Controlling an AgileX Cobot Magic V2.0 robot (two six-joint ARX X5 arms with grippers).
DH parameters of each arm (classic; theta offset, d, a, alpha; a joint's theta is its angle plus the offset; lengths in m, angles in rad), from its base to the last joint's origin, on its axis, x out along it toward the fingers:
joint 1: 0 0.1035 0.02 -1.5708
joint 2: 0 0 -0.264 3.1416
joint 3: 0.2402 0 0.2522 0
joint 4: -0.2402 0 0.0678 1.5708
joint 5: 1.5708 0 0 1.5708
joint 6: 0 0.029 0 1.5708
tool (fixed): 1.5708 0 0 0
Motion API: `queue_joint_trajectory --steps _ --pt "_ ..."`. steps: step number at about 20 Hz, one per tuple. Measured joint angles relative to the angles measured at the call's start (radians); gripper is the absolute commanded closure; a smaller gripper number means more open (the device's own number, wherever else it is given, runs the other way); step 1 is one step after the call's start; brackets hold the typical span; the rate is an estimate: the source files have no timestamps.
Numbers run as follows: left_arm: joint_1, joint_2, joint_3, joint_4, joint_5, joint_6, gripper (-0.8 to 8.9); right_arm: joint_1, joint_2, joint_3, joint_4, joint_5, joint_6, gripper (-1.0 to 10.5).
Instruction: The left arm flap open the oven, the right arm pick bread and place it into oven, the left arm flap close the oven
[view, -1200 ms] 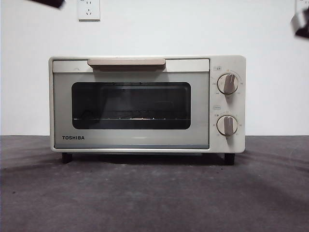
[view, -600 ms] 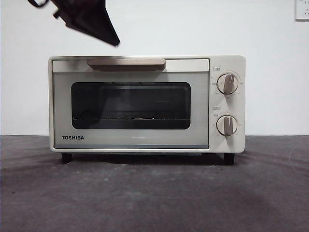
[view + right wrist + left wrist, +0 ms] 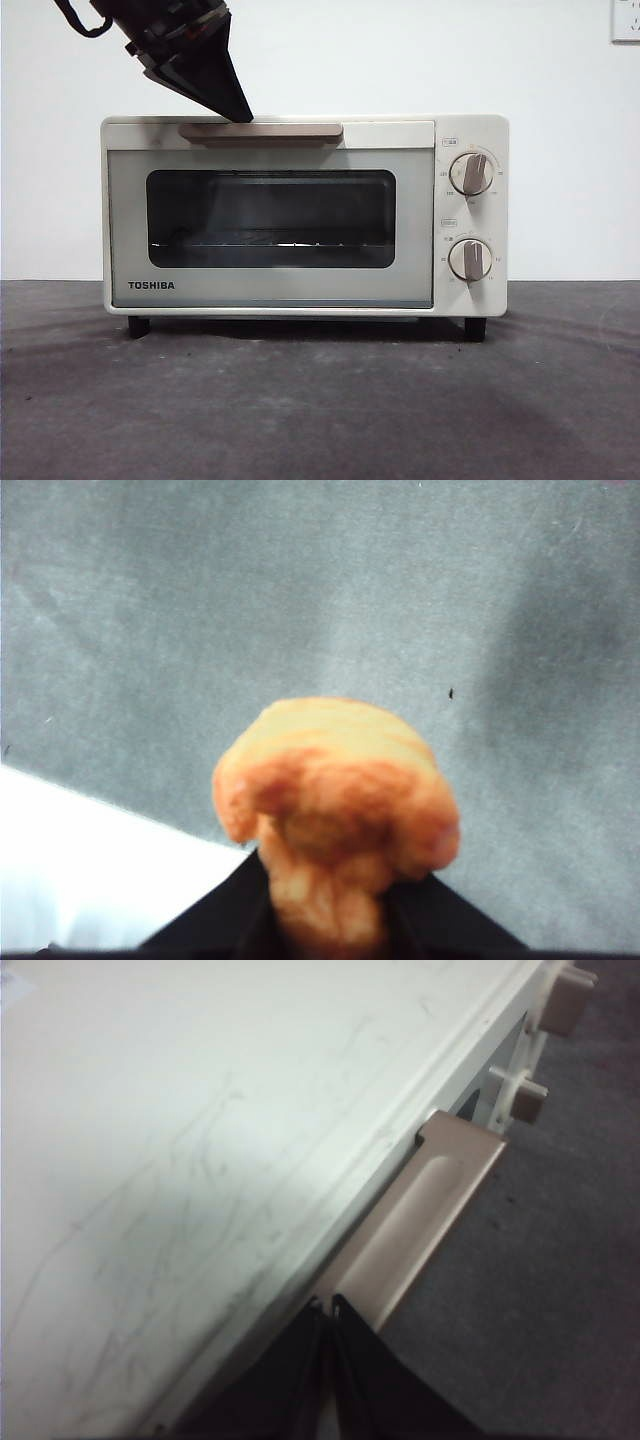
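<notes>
— White wall and dark grey table (image 3: 320, 420) frame the front view. What differs from half a second back?

— The left gripper (image 3: 243, 115) has dropped from above the oven (image 3: 305, 215); its pointed tip now meets the top edge of the beige handle (image 3: 290, 130), left of the handle's middle. A second ago only a dark corner of the arm showed at the upper left. The door is shut, as before.

— Anything else around, any lettering?

— Two round knobs (image 3: 471, 215) sit one above the other on the oven's right panel, a wall socket (image 3: 626, 20) peeks in at the top right corner, and "TOSHIBA" reads at the door's lower left. Nothing blocks the door.

— And the left wrist view?

— The left gripper (image 3: 328, 1305) has its jaws pressed together, tips at the seam where the handle (image 3: 420, 1210) meets the oven's cream top (image 3: 200, 1160). Both knobs (image 3: 545, 1050) jut out beyond.

— The right wrist view?

— The right gripper (image 3: 325, 900) pinches the bread (image 3: 335, 800), a golden-orange bun, above the grey table (image 3: 300, 600), outside the oven.
</notes>
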Motion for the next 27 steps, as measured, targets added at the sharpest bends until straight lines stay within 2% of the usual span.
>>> queue_joint_trajectory --steps 2,8,14,27 --pt "-0.027 -0.009 0.002 -0.027 -0.048 0.006 7.97 0.0 0.0 0.0 0.0 0.0 0.0 8.8" --pt "-0.07 -0.03 0.002 -0.109 -0.077 0.008 7.97 0.0 0.0 0.0 0.0 0.0 0.0 8.8" --pt "-0.11 -0.035 0.001 -0.135 -0.137 -0.038 7.97 0.0 0.0 0.0 0.0 0.0 0.0 8.8" --pt "-0.195 -0.167 -0.23 -0.053 -0.162 -0.147 7.97 0.0 -0.001 0.0 0.008 0.0 0.0 8.8"
